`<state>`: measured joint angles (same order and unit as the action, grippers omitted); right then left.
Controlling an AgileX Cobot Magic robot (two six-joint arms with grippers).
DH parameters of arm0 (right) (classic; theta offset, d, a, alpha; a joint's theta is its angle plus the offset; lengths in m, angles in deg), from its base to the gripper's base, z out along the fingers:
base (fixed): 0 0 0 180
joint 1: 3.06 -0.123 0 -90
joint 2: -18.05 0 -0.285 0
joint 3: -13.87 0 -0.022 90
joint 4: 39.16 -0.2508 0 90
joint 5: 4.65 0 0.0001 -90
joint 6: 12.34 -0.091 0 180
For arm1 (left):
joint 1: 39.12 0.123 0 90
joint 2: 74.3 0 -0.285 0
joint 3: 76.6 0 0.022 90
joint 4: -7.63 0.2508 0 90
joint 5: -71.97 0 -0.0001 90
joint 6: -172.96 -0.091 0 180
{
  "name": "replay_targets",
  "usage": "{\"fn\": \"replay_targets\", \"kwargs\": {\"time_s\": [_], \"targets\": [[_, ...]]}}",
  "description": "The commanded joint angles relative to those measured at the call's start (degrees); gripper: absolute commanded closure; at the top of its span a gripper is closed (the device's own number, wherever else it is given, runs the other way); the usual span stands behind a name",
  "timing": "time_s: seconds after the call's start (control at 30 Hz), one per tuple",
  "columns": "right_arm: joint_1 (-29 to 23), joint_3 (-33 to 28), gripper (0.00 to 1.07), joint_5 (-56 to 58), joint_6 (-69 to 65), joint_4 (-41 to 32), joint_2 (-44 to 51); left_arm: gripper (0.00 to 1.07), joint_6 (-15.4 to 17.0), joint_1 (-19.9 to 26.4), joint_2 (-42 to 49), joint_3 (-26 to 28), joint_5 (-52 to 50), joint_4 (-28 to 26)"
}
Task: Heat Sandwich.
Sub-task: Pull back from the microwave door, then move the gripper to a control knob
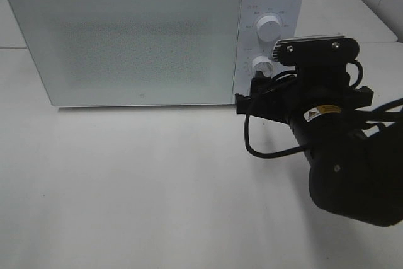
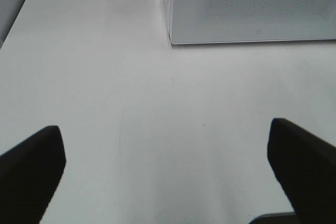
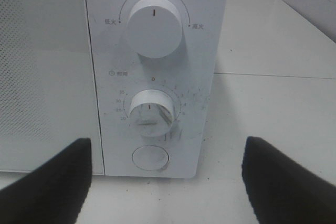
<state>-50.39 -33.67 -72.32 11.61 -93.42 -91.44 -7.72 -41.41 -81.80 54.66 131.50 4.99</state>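
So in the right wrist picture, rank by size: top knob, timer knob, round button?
Largest: top knob.
Then: timer knob.
Smallest: round button, only slightly smaller than the one above it.

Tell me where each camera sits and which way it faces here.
Exterior high: mounted above, looking down on the white table and the front of the microwave; the right arm shows, reaching toward the timer knob.
Left wrist: low over the table, facing the microwave's lower front corner; both left fingers show, spread apart.
Right wrist: close to the control panel, facing the timer knob; both right fingers show, spread apart.
Shared: exterior high and right wrist both show the timer knob.
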Motion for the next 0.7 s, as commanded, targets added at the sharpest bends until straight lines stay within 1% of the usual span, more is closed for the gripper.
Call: {"fn": "replay_targets", "kwargs": {"time_s": [0.03,0.23,0.33,0.37,0.63,0.7], "targets": [[1.60,2.06,0.31,-0.34,-0.97,2.52,-2.29,0.02,-0.11,0.17,1.49,-0.23,-0.69,-0.34],[3.72,4.58,0.31,0.63,-1.43,4.64,-4.87,0.02,-0.11,0.17,1.49,-0.23,-0.69,-0.34],[5.04,6.99,0.31,1.32,-2.29,6.88,-7.73,0.02,-0.11,0.17,1.49,-0.23,-0.69,-0.34],[5.04,6.99,0.31,1.32,-2.29,6.88,-7.73,0.02,-0.11,0.17,1.49,-0.23,-0.69,-0.34],[9.34,13.12,0.31,4.24,-3.44,10.31,-13.35,0.02,-0.11,0.17,1.49,-0.23,-0.69,-0.34],[9.68,13.75,0.31,4.35,-3.44,10.49,-13.81,0.02,-0.11,0.17,1.49,-0.23,-0.69,-0.34]]}}
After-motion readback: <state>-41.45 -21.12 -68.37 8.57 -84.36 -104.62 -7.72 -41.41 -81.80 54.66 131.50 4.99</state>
